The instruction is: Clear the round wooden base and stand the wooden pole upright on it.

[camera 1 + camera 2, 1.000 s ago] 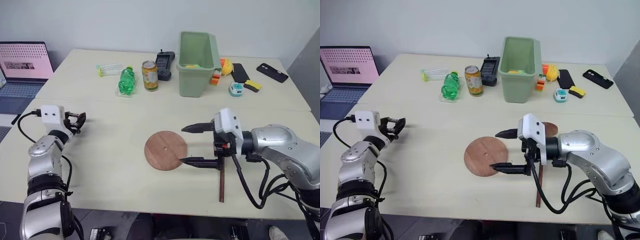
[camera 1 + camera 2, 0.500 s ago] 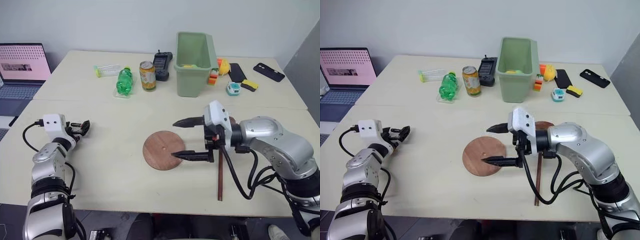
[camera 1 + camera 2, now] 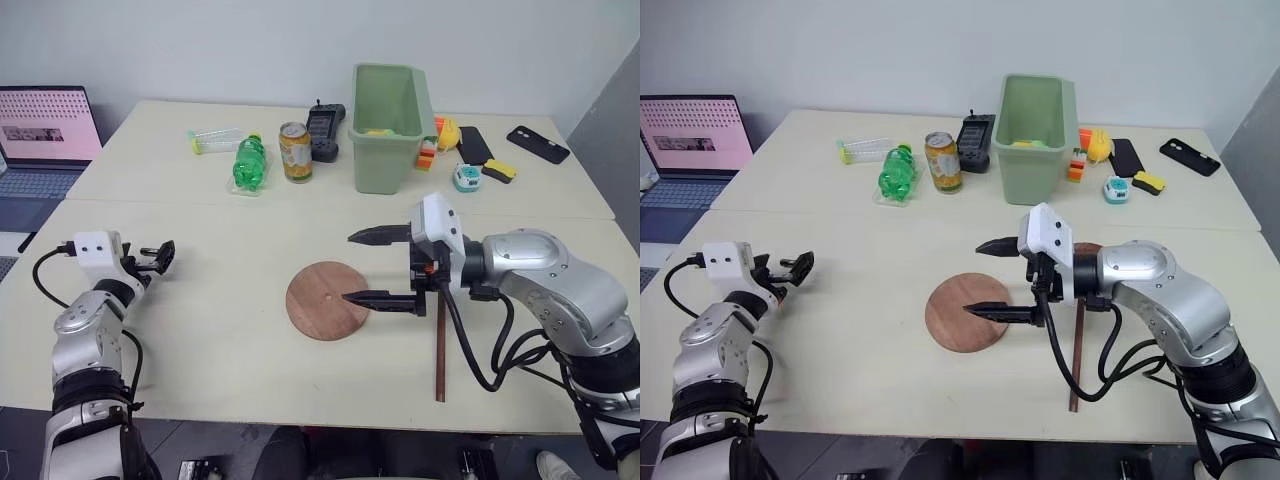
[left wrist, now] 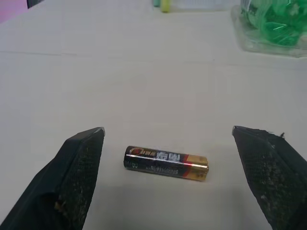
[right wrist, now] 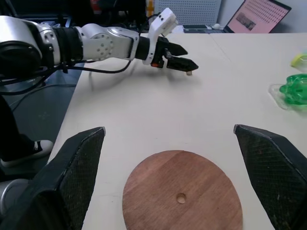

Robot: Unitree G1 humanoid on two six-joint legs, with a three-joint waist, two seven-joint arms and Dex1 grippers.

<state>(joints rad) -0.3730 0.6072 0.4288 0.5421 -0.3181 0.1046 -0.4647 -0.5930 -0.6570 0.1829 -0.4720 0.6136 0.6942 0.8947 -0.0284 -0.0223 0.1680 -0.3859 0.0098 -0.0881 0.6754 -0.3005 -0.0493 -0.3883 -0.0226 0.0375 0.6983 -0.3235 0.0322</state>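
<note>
Pale cream desk [image 3: 220, 330] stretches in front of you, with a laptop [image 3: 45, 130] glowing pink at its far left edge. Your left end effector [image 3: 160, 256] sits low over the desk on the left, its two fingers spread wide and holding nothing; in the left wrist view a small battery [image 4: 166, 163] lies flat on the desk between the fingertips [image 4: 81, 158], touching neither.

Farther back you have a clear bottle [image 3: 218, 138] lying down, a green bottle [image 3: 249, 163] on its side, an upright drinks can [image 3: 296, 152], a black handset [image 3: 327, 130] and a tall green bin [image 3: 386, 126].

At mid-desk you'll find the round wooden base [image 3: 326, 300], lying flat with its centre hole showing and nothing resting on it. Your right end effector [image 3: 365, 267] hangs well above its right-hand edge, pointing left, fingers fully apart and empty; one finger reaches over the disc's rim.

Just right of that, the wooden pole [image 3: 440, 345] lies flat on the desk, running toward you, its disc end tucked behind your right wrist.

At the back right are small toys [image 3: 468, 176] and two dark phones [image 3: 544, 144].
</note>
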